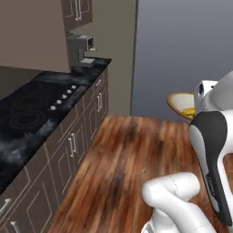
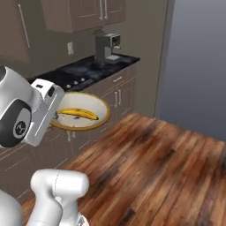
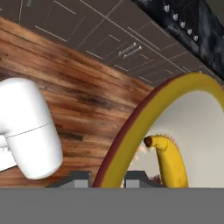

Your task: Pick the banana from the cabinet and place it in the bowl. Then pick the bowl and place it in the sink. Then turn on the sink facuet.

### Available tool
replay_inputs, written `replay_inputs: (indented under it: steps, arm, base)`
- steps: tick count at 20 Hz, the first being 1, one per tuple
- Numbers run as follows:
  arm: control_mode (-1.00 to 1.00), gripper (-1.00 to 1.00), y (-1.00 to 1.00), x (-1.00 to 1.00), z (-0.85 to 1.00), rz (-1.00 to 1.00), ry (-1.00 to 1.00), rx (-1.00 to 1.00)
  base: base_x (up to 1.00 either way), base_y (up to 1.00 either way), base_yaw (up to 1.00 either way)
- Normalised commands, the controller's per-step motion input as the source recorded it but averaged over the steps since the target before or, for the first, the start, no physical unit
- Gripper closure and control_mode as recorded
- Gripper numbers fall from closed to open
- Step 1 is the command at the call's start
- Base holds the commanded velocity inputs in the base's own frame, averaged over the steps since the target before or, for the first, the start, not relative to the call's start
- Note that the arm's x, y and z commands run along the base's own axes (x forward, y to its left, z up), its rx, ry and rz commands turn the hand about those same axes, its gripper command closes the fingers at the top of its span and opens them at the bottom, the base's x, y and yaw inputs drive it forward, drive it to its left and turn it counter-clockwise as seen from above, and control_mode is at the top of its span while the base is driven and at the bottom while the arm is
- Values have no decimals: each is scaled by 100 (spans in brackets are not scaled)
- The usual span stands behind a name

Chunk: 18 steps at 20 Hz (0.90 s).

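Cooktop: black glass cooktop (image 1: pixel 27 113) set in the dark counter at far left of the left base view, a row of pale knobs along its front edge.
Base cabinets: brown panelled doors (image 1: pixel 68 150) with bar handles run below the counter.
Coffee machine: grey machine (image 1: pixel 82 48) at the far end of the counter; in the right base view it stands at (image 2: pixel 107 44), under wall cupboards.
Floor: reddish-brown wood planks (image 2: pixel 163 163), spread across the open middle.
Bowl: held up in the air, clear of counter and floor. In the right base view the bowl (image 2: pixel 95 122) is roughly level, cream inside, tan-yellow rim, in front of the base cabinets. In the left base view only a rim section (image 1: pixel 176 102) shows beside the white wrist.
Banana: lies inside the bowl, on the cream bottom. Long yellow curve with dark tips, banana (image 2: pixel 78 114); a sliver of yellow at (image 1: pixel 188 110).
Gripper: in the hand view the gripper (image 3: pixel 107 177) has its two dark finger tips on either side of the bowl's rim (image 3: pixel 131 131), one outside, one inside, jaws pinched on the rim wall.
Hand view detail: banana end (image 3: pixel 168 159) with its dark tip rests just inside the rim, near the inner finger.
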Motion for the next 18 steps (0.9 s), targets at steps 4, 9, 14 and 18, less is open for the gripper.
replay_inputs:
  steps: [4, 9, 14, 18]
  arm:
    - [100, 100, 0, 0, 0, 0, 0, 0]
    - [100, 100, 0, 0, 0, 0, 0, 0]
    - [100, 100, 0, 0, 0, 0, 0, 0]
    - [100, 100, 0, 0, 0, 0, 0, 0]
  base:
    - [0, -2, -83]
    - [0, 0, -86]
    - [0, 0, -88]
    - [0, 0, -89]
